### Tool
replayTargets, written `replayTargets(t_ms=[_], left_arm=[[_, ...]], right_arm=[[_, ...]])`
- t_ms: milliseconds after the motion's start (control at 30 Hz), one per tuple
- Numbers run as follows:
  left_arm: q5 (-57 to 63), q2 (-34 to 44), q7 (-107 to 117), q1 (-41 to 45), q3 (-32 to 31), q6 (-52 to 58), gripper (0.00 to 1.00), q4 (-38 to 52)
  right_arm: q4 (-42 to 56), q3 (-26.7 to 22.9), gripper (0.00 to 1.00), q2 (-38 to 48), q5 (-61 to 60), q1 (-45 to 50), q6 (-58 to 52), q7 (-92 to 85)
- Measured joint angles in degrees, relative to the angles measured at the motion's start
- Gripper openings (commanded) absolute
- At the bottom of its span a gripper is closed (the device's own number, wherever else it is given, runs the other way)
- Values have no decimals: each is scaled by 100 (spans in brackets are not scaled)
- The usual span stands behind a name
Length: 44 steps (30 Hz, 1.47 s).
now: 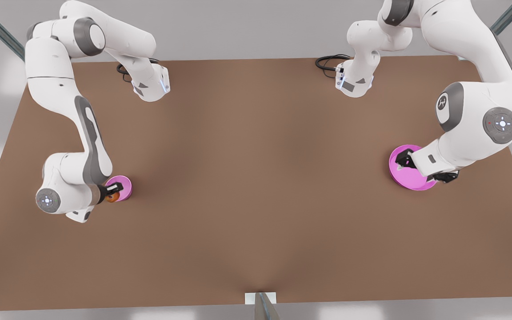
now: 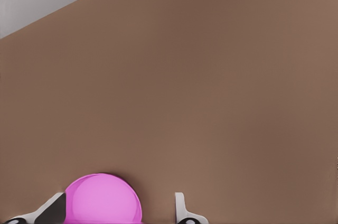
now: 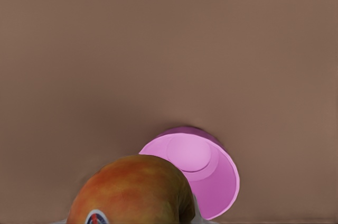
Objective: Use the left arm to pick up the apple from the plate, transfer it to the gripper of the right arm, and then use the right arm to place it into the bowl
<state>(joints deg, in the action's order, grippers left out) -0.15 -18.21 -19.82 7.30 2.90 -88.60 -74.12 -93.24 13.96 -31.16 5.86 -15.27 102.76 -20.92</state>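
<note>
The right gripper (image 1: pixel 113 192) is clamped on the apple (image 1: pixel 112 196), at the near-left edge of the bowl (image 1: pixel 122 186) — not yet over it. It should centre above the opening, lower, then release. The left gripper (image 1: pixel 405 161) waits over the plate (image 1: pixel 409 179), jaws apart.

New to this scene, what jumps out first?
The apple draws the eye first: the right claw grips it beside the small pink bowl at the front view's left, not yet inside. Across the brown table, at the front view's right, the left claw hangs open over the wide magenta plate, which now carries no apple.
</note>
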Motion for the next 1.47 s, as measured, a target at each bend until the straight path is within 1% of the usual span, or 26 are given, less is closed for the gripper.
replayTargets(t_ms=[400,700,733,767,800,967,1000,1033,1133,1167,1200,1233,1267,1300,1333,1367,1400,1467], left_arm=[[-3,-55,1771,49,-8,-17,100,0],[-6,-66,2531,54,-9,-19,100,0],[-6,-66,2595,55,-9,-19,100,0],[-6,-67,2655,57,-9,-20,100,0],[-6,-67,2711,58,-9,-20,100,0],[-6,-74,2952,62,-9,-20,100,0],[-6,-75,2993,62,-9,-20,100,0],[-6,-75,3031,61,-11,-20,100,0],[-4,-85,3132,62,-16,-22,100,0],[-3,-94,3161,62,-17,-25,100,4],[-1,-102,3189,60,-25,-37,100,10],[0,-111,3214,62,-30,-56,100,16],[0,-129,3238,60,-40,-74,100,33],[1,-154,3257,62,-46,-88,100,58],[1,-171,3265,63,-49,-101,100,81],[0,-180,3265,64,-51,-110,100,93],[-1,-185,3263,64,-63,-118,100,99],[-4,-187,3261,65,-87,-130,100,104]], right_arm=[[-616,23,66,200,287,-163,354,515],[-886,26,67,29,353,-248,778,725],[-886,26,74,5,374,-253,816,743],[-884,27,84,-7,390,-255,847,760],[-883,27,89,-13,403,-256,874,776],[-833,48,91,78,431,-242,931,845],[-698,77,97,184,434,-214,884,864],[-335,175,100,246,438,-197,766,889],[1489,660,100,336,544,-77,131,953],[1913,768,100,455,595,-4,-102,971],[2135,828,100,698,619,10,-308,990],[2253,581,100,1028,574,175,-565,1016],[2311,-325,100,1304,401,789,-821,1038],[2319,-1098,99,1527,195,1287,-1055,1058],[2312,-1501,100,1664,44,1545,-1255,1079],[2264,-1705,100,1669,-74,1688,-1396,1101],[2229,-1802,100,1638,-167,1772,-1508,1122],[2244,-1871,100,1597,-295,1833,-1677,1159]])
